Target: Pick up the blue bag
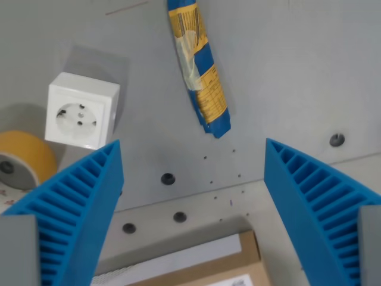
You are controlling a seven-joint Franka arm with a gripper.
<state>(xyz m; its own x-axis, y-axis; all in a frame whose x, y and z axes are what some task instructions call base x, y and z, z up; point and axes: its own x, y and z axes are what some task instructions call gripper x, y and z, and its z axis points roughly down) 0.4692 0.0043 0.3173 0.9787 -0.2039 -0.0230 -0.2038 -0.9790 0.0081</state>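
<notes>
- My pincer [190,179] is spread wide with nothing between its two blue ribbed fingers [83,202].
- One blue bag [199,65] with yellow print, lying flat on the grey table [286,71], top middle of the wrist view, well clear of both fingers.
- One white socket box [81,110] off to the wrist view's left.
- One yellow tape roll [24,158] just beside it at the left edge.
- One cardboard box [208,268] at the bottom.

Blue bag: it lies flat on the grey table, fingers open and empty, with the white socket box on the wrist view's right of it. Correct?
Not quite. In the wrist view the white socket box sits on the left of the blue bag, not the right. The rest holds: the fingers are open and empty.
</notes>
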